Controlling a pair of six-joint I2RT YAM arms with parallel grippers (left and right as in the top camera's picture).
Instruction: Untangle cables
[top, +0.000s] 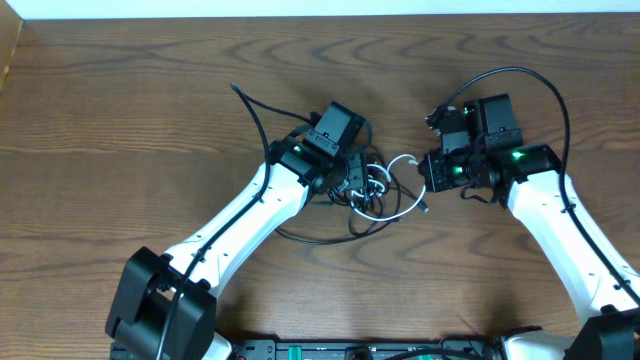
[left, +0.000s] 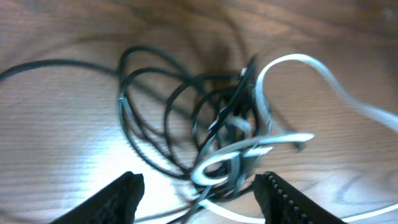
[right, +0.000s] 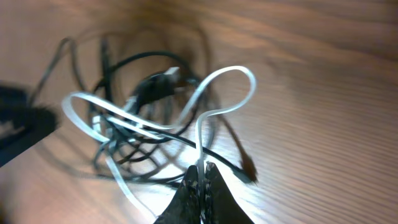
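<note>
The right gripper (right: 201, 184) was pinched shut on the white cable (right: 231, 71), at the foot of a loop that arched away from the heap. Beyond it the white cable ran back through the coils of the black cable (right: 155, 59), whose plug (right: 163, 82) lay in the middle of them. The left gripper (left: 199, 186) stood wide, holding nothing, low over the same heap, with black loops and a white bend between its fingers. The heap hung above the table (top: 120, 90) between the two arms.

The step in hand seemed to be drawing the white cable free. Next, the left gripper would likely need to close on the black coils and pin them, while the right pulled the white cable away slowly, so that no loop tightened.
</note>
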